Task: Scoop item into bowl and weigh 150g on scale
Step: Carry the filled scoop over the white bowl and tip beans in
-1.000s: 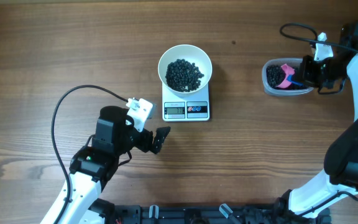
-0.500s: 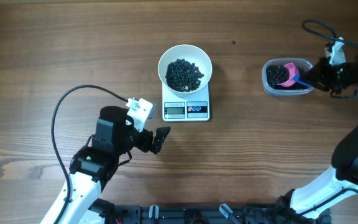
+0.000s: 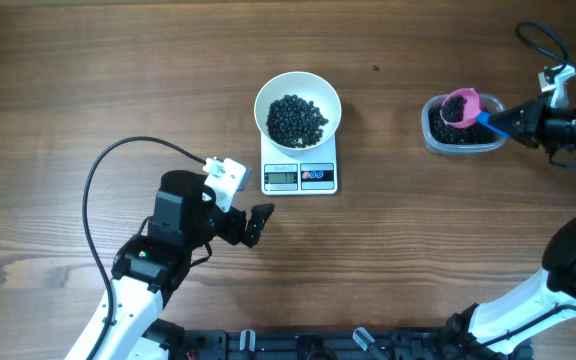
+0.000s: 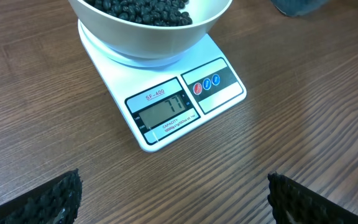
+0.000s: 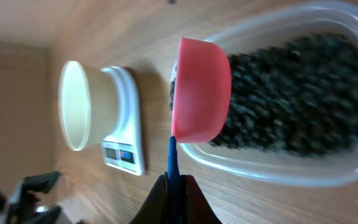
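Nearest the base: left tool (image 4: 176, 202), fingers spread wide, gripping nothing, hovering low over the wooden table (image 3: 118, 60) just short of the scale's front edge. Black cable (image 3: 93, 175) looping up and over behind that arm. Next out: scale (image 3: 299, 177), white, flat on the table near the middle, front edge toward the left tool; grey display (image 4: 164, 111) lit with two digits, seemingly 77, second digit not certain; three round buttons (image 4: 206, 84) just beside the display. On top of the scale: bowl (image 3: 266, 92), white, upright, overhanging the platform at the sides. Inside the bowl: beads (image 3: 297, 119), black, in a loose heap at the centre, white wall bare all round. Well apart, far off to the right: clear tub (image 3: 426, 128) on the table, more of the black beads across its bottom. Over the tub's far side: pink scoop (image 3: 460, 105), bowl-side up, loaded with beads; whether touching the rim or clear of it, cannot tell. Blue handle (image 3: 488, 118) running from the scoop into the right tool (image 3: 513, 121), clamped tight on the handle's end, arm reaching in from the right edge.
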